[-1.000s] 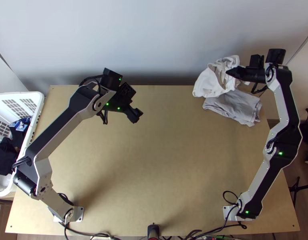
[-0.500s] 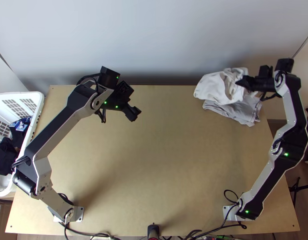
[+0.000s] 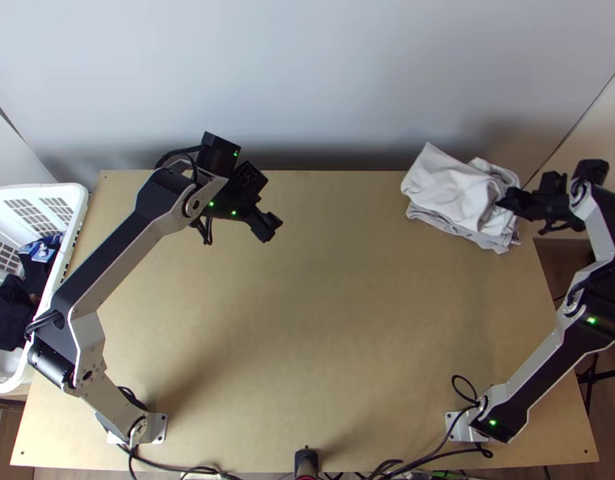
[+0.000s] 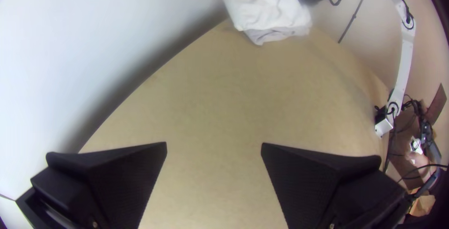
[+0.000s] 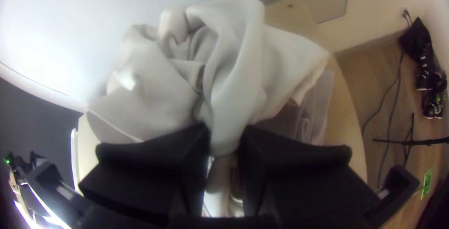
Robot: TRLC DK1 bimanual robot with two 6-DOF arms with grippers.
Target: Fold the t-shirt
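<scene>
you have a broad light wooden table [image 3: 307, 320] in front of you. the right arm [image 3: 539, 352], silver-grey with black joints, reaches to its far right corner; the matching left arm [image 3: 107, 264] is well apart, on the far left. at the left edge is a white slatted plastic basket [image 3: 79, 208] with dark clothes [image 3: 9, 312] in it.

the pale white fabric t-shirt [image 3: 447, 188] is at the far right, bunched and creased over a flattened grey cloth [image 3: 467, 233]. you can't tell how much of its weight rests there.

your right gripper [image 5: 226, 138] is clenched on a gathered fold at the shirt's right end. your left gripper [image 4: 213, 147] has its fingers wide apart and grasps nothing.

your next move turns on this: most of the shirt lies left of the right fingers, its long side running roughly left to right, slanting nearer at the right. the right gripper is by far the nearer. to fold it, you would probably need to spread it first; a drag leftward could pull the grey cloth along.
</scene>
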